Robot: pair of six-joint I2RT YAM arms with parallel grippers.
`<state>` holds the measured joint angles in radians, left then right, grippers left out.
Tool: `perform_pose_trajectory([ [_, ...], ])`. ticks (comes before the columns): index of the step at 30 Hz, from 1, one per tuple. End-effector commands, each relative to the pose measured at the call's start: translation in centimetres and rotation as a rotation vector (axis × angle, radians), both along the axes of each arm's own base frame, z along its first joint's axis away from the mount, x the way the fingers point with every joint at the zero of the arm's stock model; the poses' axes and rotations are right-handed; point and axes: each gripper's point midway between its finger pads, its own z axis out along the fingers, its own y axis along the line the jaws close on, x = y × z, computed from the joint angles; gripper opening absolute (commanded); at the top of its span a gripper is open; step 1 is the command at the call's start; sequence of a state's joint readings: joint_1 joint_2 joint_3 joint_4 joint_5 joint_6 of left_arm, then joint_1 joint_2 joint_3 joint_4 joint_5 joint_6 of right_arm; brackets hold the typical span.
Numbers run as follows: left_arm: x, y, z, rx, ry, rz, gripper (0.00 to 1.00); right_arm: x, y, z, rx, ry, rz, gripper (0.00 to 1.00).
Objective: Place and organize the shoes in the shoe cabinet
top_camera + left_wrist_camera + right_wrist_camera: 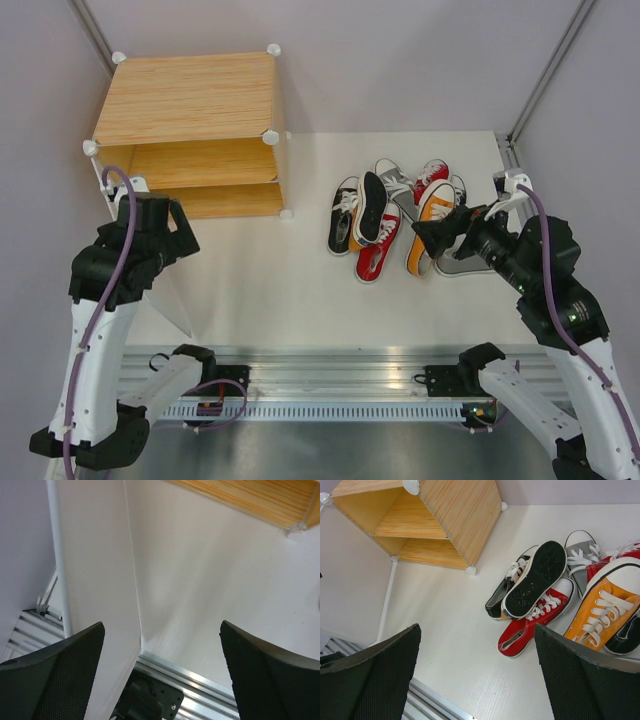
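Right wrist: shoes apparently just beyond right hand

Overhead and wrist views, common cabinet

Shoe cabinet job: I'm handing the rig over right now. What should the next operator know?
Left gripper: open, empty, beside the open door.
Right gripper: open, empty, at the right side of the pile.
Shoes: piled on the table right of the shoe cabinet, overlapping, one sole-up.
Done: door open; no shoe visible on either level.
Left: pick, place and pair every shoe inside.
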<state>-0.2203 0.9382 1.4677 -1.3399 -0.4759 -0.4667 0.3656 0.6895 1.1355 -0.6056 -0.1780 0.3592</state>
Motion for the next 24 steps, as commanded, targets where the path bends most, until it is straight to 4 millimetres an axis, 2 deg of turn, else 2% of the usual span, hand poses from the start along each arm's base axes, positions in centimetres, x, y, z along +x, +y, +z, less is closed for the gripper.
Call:
perform_pose_trajectory([
  [1, -3.6, 3.5, -1.0, 0.124, 0.078, 0.152, 1.0, 0.5, 0.5, 0.1, -0.003, -0.009, 0.013, 0.98],
  [10, -4.5, 7.4, 0.2, 0.3, 0.037, 0.367, 1.0, 0.8, 1.6, 0.2, -0.027, 0.001, 0.046, 0.98],
  [18, -2.2, 8.1, -1.6, 0.35, 0.059, 0.443, 1.0, 0.4, 2.7, 0.2, -0.069, 0.005, 0.088, 0.98],
  [21, -1.4, 9.0, -1.8, 0.36, 0.051, 0.479, 1.0, 0.0, 3.0, 0.2, -0.074, -0.002, 0.102, 0.98],
  [24, -1.7, 10.8, -1.2, 0.389, 0.053, 0.544, 1.0, -0.2, 3.1, -0.2, -0.081, -0.001, 0.107, 0.98],
])
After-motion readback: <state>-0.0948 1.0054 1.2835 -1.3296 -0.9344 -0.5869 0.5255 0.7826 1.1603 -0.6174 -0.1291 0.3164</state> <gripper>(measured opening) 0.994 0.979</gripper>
